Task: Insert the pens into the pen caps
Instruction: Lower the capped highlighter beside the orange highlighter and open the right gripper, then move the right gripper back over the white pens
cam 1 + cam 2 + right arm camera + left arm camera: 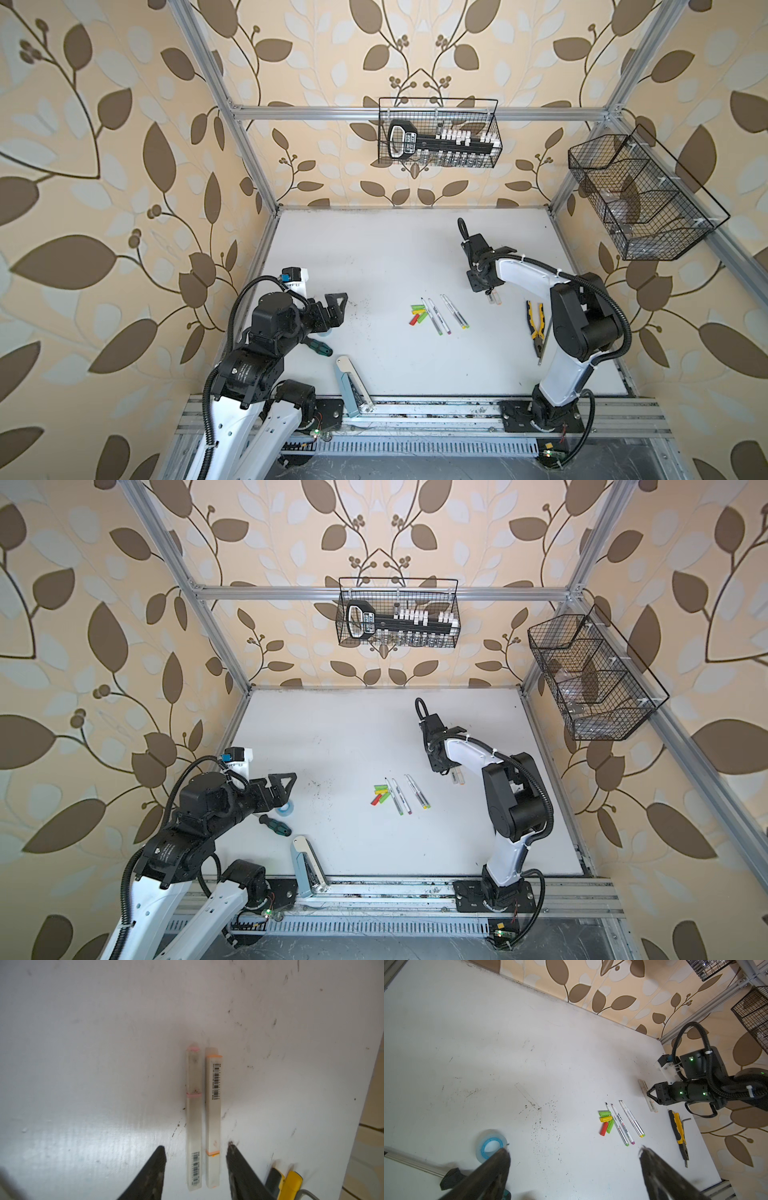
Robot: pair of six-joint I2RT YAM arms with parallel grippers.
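right gripper (196,1146), jaws parted and empty, straddles two thick pens (213,1105) on the worktop (83,1064), long axes running straight out from it; left gripper (574,1148), wide, hangs well apart.

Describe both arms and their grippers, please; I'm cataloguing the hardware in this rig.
The left arm and right arm pair white shell links with bulky black joints. Black corrugated hose runs along each, fastened by white cable ties. Green lights dot the right wrist. The left gripper and right gripper have tapered, dark, scuffed fingers.
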